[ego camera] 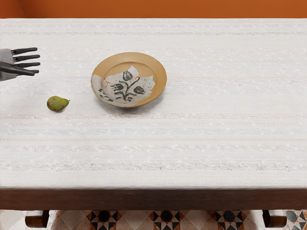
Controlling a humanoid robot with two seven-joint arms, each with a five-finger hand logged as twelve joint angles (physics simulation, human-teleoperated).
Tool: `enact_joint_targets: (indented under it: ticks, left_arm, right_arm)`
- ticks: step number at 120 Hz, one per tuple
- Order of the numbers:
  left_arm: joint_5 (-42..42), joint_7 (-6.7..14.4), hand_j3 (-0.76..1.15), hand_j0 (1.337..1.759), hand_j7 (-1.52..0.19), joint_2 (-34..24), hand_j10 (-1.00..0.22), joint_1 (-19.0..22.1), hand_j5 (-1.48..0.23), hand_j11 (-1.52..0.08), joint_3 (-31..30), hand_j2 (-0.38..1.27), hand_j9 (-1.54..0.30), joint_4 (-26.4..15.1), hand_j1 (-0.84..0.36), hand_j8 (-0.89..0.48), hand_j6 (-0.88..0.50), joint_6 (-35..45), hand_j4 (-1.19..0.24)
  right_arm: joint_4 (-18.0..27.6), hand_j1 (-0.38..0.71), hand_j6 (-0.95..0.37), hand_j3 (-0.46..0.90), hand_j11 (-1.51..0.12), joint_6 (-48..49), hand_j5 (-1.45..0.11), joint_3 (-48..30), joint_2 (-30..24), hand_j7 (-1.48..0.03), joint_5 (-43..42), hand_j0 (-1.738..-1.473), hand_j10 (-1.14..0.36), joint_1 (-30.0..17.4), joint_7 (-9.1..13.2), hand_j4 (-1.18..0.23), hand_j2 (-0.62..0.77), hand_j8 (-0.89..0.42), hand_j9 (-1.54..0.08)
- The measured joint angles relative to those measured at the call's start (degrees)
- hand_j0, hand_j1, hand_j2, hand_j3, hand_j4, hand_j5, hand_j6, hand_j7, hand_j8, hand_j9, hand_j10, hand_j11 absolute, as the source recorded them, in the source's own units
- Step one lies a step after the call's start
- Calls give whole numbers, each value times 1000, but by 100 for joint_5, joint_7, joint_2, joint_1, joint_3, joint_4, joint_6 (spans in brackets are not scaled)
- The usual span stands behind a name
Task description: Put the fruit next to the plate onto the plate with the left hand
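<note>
Your left hand (13, 62) shows at the far left edge of the head view, its arm coming in from that side. Only the dark fingers and a bit of grey palm are inside the frame. The fingers (26, 57) are straight and fanned slightly apart, pointing to the right across the table. They grip nothing and touch nothing. You can make out four of them, one above another in the picture; which is the thumb, you cannot tell.

Below the fingertips and a little to their right lies the pear (57, 103), the fruit of your task. It is green with a brownish blush and rests on its side on the cloth, its narrow stem end turned to the right. A strip of bare cloth separates it from the fingers, so it is near them but apart.

Farther right of the fingertips, beyond the pear and slightly lower than the fingers in the picture, sits the plate (108, 62). It is round, with an ochre rim and a pale middle carrying a dark flower sprig. The pear lies beside it on its left, near but not touching, and not on it.

All of this rests on the table (230, 124), covered by a white woven cloth with faint stripes that runs on to the right of the plate.
</note>
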State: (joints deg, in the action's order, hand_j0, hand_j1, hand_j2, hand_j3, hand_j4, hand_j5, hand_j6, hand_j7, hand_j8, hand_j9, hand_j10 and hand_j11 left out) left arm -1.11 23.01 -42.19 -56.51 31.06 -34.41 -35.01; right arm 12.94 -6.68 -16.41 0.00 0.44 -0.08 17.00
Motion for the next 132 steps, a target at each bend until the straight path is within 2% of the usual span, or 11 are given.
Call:
enact_joint_targets:
  ticks: [15,25,46,51,59,69,76,90,107,119,132]
  left_arm:
    - [24,26,0,1658,-63,16,-46,-30,-63,-63,-115,12,-63,-13,292,-45,-45,-1,-46]
    - [323,67,0,1658,-62,18,-46,-606,-62,-62,-605,11,-62,-7,292,-45,-45,0,-46]
    - [2376,278,0,1658,-62,810,-47,-1329,-62,-62,-1082,10,-62,-102,292,-47,-47,0,-47]
    - [2928,332,0,1658,-62,816,-47,-1330,-62,-62,-1118,10,-62,-377,292,-47,-47,3,-48]
    - [3801,568,0,1658,-62,803,-48,-1216,-62,-62,-1164,10,-62,-1045,293,-48,-48,372,-48]
    - [4670,874,0,1658,-62,767,-49,-1177,-62,-62,-1268,10,-62,-1871,293,-49,-50,1187,-49]
    - [5303,1013,0,1658,-62,775,-49,-936,-62,-62,-1314,10,-62,-2412,293,-49,-50,1973,-49]
    - [6257,1138,0,1658,-62,815,-50,-713,-62,-62,-1537,11,-62,-2933,293,-51,-52,3376,-51]
    - [6618,1183,0,1658,-62,1023,-50,-481,-62,-62,-1894,11,-62,-3045,294,-52,-52,4116,-51]
    - [6695,1193,0,1658,-62,1455,-51,-436,-62,-62,-2145,12,-62,-2754,294,-52,-53,4274,-51]
    - [6726,1197,0,1658,-63,1486,-51,-431,-63,-62,-2399,12,-62,-2496,294,-53,-53,4337,-52]
  right_arm:
    - [0,-349,0,0,0,-5,0,-1,0,0,0,-1658,0,1,1,0,0,0,0]
    - [-1,-349,0,0,0,-7,0,-2,0,0,0,-1658,0,0,2,0,0,0,0]
    - [-2,-349,0,0,0,-8,0,-2,0,0,0,-1658,0,-8,1,0,0,0,0]
    - [-2,-349,0,0,0,-8,0,-2,0,0,0,-1658,0,-8,1,0,0,0,0]
    - [-2,-349,0,0,0,-9,0,-2,0,0,0,-1658,0,-9,0,0,0,0,0]
    - [-2,-349,0,0,0,-9,0,-1,0,0,0,-1658,0,-10,0,0,0,0,0]
    - [-2,-349,0,0,0,-9,0,-2,0,0,0,-1658,0,-10,0,0,0,0,0]
    - [-2,-349,0,0,0,-9,0,-2,0,0,0,-1658,0,-10,2,0,0,0,0]
    - [-2,-349,0,0,0,-9,0,-2,0,0,0,-1658,0,-10,0,0,0,0,0]
    - [-2,-349,0,0,0,-9,0,-2,0,0,0,-1658,0,-10,0,0,0,0,0]
    - [-2,-349,0,0,0,-9,0,-2,0,0,0,-1658,0,-10,1,0,0,0,0]
